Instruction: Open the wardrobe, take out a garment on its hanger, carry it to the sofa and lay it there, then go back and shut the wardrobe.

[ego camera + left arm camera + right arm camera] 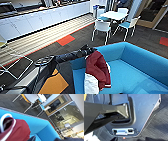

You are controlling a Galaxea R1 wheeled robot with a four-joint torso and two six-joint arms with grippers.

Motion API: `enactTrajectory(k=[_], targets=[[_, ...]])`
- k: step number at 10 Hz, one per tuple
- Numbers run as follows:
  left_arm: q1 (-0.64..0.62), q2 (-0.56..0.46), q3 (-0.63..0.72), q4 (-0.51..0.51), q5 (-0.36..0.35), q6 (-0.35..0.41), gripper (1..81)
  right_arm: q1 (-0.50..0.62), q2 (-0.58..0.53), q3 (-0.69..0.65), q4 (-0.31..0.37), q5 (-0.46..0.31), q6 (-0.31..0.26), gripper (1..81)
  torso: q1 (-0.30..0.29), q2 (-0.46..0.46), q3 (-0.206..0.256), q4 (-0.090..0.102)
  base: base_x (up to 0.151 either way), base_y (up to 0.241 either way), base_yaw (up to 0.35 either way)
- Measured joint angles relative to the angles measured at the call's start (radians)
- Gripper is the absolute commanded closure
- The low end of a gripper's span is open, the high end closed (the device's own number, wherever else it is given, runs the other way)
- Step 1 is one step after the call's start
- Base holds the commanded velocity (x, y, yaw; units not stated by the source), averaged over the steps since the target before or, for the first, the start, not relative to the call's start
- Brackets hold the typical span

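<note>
My left arm reaches out over the near arm of the sofa (pixel 140 62), and my left claw (pixel 92 50) is open at the garment's top. The maroon jacket hangs down against the sofa's arm, its white sleeve (pixel 90 83) lowest, above the blue seat. Beyond the sofa stand white-and-teal chairs (pixel 102 27) around a small white table (pixel 113 15). My right claw is wide open.

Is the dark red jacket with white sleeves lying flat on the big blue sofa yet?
Not flat. The dark red jacket with white sleeves is bunched at the left arm's end on the big blue sofa, its lower part drooping toward the seat.
</note>
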Motion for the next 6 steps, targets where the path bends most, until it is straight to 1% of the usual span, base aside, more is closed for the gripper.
enactTrajectory(k=[1,4,6], targets=[[0.001,0.000,0.000,0.003,0.013,0.000,1.0,0.000,0.000,0.000,0.000,0.000,0.000,1.0,0.000,0.000,0.000,0.000,0.000,0.000,0.000],[0.007,-0.018,0.016,0.013,0.017,0.000,1.0,0.000,0.000,0.000,0.000,0.000,0.000,1.0,0.000,0.000,0.000,0.000,0.000,0.000,0.000],[0.016,-0.064,0.085,0.019,0.026,0.000,1.0,0.000,0.000,0.000,0.000,0.000,0.000,1.0,0.000,0.000,0.000,0.000,0.000,0.000,0.000]])
